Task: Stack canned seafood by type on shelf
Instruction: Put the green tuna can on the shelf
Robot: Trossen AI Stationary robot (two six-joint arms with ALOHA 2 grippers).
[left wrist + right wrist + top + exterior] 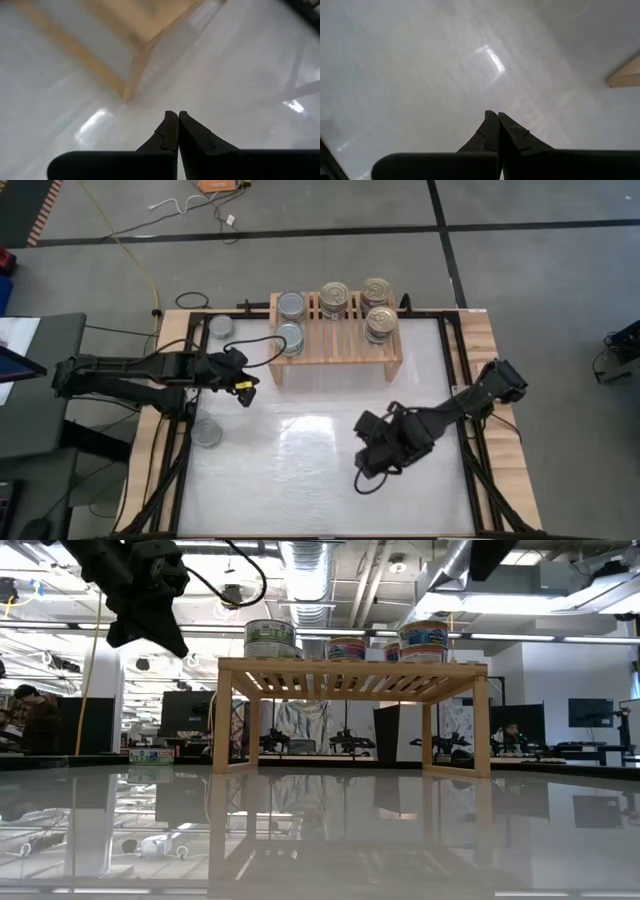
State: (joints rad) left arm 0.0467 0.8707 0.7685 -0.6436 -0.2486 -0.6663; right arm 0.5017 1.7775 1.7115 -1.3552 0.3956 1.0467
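The can labels carry coloured printing, but no brand name or other writing can be read in any view. The low light-wood rack with slatted top and solid side legs (pixel 335 340) stands at the far middle of the white glossy tabletop (pixel 300 470), its long axis running left to right across the tabletop and its slats running front to back. On the rack's left end stand two stacks of round flat tins with plain silver-grey tops (pixel 290 306), one behind the other, each upright with its flat top facing up. Toward the middle stands a stack of gold pull-ring-top tins (pixel 334 300), and on the right end stand two further gold-top stacks (pixel 381 325), one behind the other. In the low view the tins show as short upright cylinders with blue, green and red labels above the rack's top edge (pixel 350 667). Two more silver-grey tins rest on the tabletop: one at the far left corner beside the rack (pixel 221 327), one at the left edge nearer the front (pixel 206 432). The left pincer (pixel 243 387) hangs above the tabletop just in front of the rack's left leg; its two dark fingers (pixel 172 131) are pressed together and hold nothing. The right pincer (pixel 366 477) sits over the bare middle-right tabletop, well apart from the rack; its fingers (pixel 492 131) are likewise together and empty.
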